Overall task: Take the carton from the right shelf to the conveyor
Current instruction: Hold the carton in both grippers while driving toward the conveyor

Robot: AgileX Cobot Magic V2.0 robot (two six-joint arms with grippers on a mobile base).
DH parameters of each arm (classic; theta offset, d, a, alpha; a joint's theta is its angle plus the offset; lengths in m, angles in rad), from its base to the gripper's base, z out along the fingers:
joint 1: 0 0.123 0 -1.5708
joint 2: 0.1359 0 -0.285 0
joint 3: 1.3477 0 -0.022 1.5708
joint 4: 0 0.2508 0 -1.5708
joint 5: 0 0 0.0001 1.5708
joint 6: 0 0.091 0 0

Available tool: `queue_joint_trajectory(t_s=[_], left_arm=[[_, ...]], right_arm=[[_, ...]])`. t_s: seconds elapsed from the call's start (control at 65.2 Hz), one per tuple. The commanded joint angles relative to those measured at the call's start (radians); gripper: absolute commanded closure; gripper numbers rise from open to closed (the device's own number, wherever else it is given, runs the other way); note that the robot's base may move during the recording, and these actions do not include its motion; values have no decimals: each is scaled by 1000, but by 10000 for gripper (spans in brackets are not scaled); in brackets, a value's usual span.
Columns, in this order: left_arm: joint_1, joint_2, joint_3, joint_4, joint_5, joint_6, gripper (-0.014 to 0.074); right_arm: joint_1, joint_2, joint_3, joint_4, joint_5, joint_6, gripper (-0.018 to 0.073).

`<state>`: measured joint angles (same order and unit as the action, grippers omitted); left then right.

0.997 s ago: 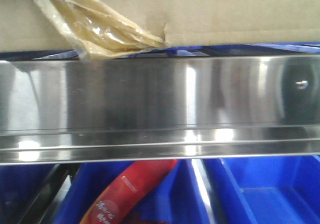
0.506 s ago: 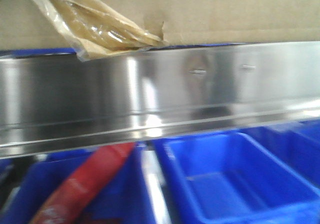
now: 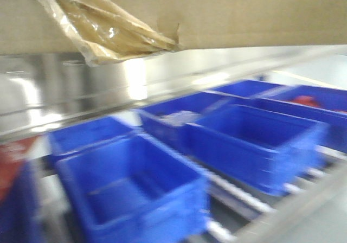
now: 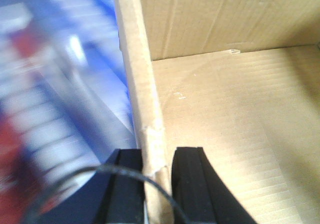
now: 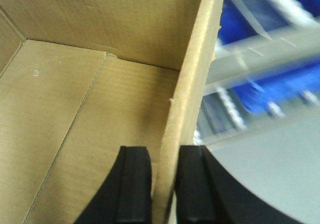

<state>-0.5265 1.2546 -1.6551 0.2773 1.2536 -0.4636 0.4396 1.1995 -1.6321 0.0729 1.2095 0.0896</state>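
Gripping the carton (image 4: 235, 114) by its side walls, both pincers are clenched on cardboard, as you can check on the wrist cams. On your left-wrist cam the left pincer (image 4: 156, 161) straddles the top edge of an upright wall. One black finger (image 4: 129, 184) sits outside and the other inside the box, w/ the wall pinched between them and its edge crumpled a bit where they bite. A thin dark cable (image 4: 65, 181) loops across the lower left of that view. Same story on the right-wrist cam: the right pincer (image 5: 164, 159) is clamped over the opposite wall, one finger inside, one outside, cardboard squeezed between. Both views look down into the box at corrugated board (flap seams show on its floor). On the front cam the carton's plain brown face fills the top of the frame, w/ a wad of yellowish clear tape (image 3: 103, 29) hanging off its lower edge at upper left. Just below runs the shiny steel rail of the shelf (image 3: 65, 91), tilted in the frame and heavily blurred, so you can't tell whether the box bottom touches it. Under the rail sit several open blue bins (image 3: 135, 189), the far-right one w/ sth red in it. A red shape (image 3: 12, 161) sits at the left edge, too smeared to ID. Bkgd in both wrist views is motion-blurred blue and grey.
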Motion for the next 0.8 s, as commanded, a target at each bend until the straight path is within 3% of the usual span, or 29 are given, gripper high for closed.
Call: queue_joint_trajectory(t_s=[0.0, 0.782], left_arm=[[-3, -15, -12, 4, -33, 9, 614], [-3, -15, -12, 6, -33, 9, 614]], right_arm=[[0, -18, 0, 1, -35, -21, 619], [0, -18, 0, 1, -35, -21, 619]])
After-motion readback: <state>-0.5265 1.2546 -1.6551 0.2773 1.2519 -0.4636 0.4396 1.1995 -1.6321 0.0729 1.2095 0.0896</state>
